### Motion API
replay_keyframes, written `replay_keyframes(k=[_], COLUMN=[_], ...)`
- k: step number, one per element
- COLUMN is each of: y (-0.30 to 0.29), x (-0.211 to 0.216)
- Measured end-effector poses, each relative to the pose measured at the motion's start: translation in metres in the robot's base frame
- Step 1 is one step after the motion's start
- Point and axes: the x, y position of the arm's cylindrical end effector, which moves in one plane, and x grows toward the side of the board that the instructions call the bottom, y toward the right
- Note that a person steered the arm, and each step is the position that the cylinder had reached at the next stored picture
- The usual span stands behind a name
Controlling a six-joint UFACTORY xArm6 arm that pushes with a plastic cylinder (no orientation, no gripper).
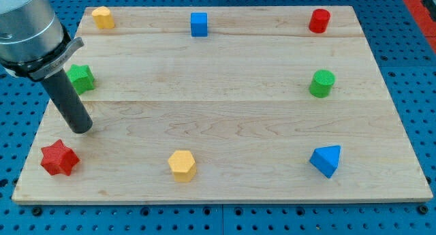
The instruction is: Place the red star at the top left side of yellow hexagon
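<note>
Board [225, 92]: pale wood, visible grain, built from long planks with seams running across the view. It sits on a blue perforated metal base [409, 71] with a regular hole grid.

Tool: straight dark rod, matte, hanging from a grey cylindrical housing at the view's top left. No jaws, nothing to open or close. My tip [81, 129] is down on the board at the view's left, just above and slightly right of the red star [59, 158], close to it but apart; it grips nothing.

Red star: chunky, multi-pointed, matte plastic look, in the board's bottom left corner. The yellow hexagon [182, 165] sits near the bottom edge, left of centre, well apart from the star, which lies to its left at about the same height.

Count, eight blocks total, all solid colour, matte:
- Red, two: the star, plus a red cylinder [319, 20] at top right.
- Yellow, two: the hexagon, plus a yellow block [103, 17] at top left, rounded many-sided shape, exact form unclear.
- Green, two: a green cylinder [322, 83] at the right, and a green block [82, 78] at the left, angular, partly behind the rod, shape unclear.
- Blue, two: a blue cube [198, 24] top centre, and a blue triangle [326, 160] bottom right.
</note>
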Motion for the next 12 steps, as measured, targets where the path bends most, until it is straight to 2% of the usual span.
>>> replay_keyframes(k=[1, 2, 3, 4, 5, 6, 7, 8, 9, 10, 11, 12], y=[0.015, 0.082, 0.083, -0.019, -0.085, -0.084, -0.083, -0.076, 0.008, 0.080, 0.053, 0.076], x=[-0.014, -0.046, -0.045, -0.035, -0.011, 0.003, 0.053, 0.073, 0.047, 0.049, 0.056, 0.057])
